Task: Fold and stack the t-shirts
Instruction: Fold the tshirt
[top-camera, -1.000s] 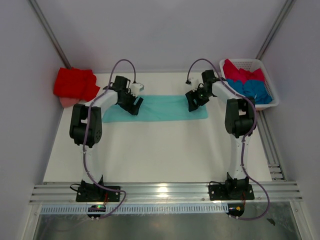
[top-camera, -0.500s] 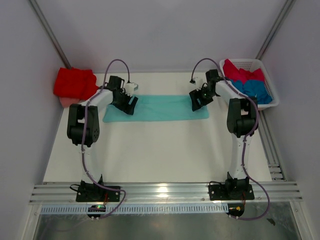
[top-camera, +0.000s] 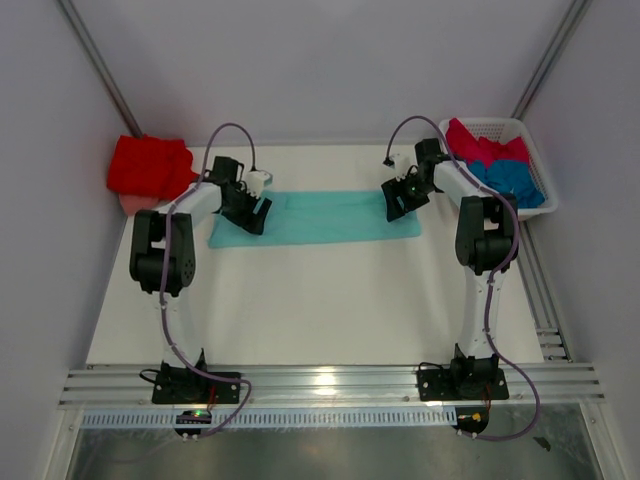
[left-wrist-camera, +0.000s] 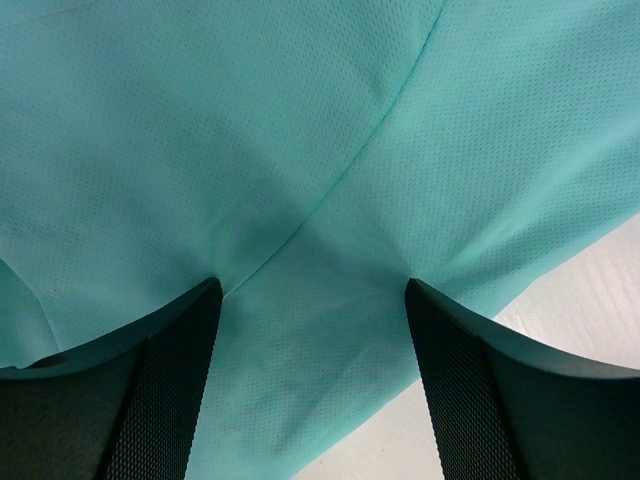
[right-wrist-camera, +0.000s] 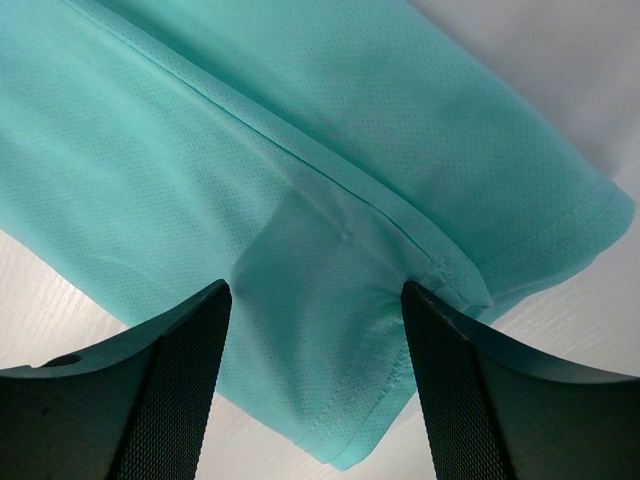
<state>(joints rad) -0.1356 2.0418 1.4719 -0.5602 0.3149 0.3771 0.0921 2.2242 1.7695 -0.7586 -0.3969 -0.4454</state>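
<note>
Nearest your arm bases, the white table (top-camera: 320, 310) gave broad open room up to the cloth. Mid-table, the mint-teal t-shirt (top-camera: 325, 216) lay folded in a long flat band with its near edge straight. Your left gripper (top-camera: 252, 212) was set down on its left end, fingers spread, the cloth puckering between the tips. Your right gripper (top-camera: 400, 200) sat on the right end by the stitched hem, fingers also spread. Far left corner: the red t-shirt (top-camera: 150, 165), bunched against the wall. Far right: the white basket (top-camera: 490, 123), holding the blue t-shirt (top-camera: 515, 182) and the crimson-pink t-shirt (top-camera: 478, 145), close beside your right arm.
</note>
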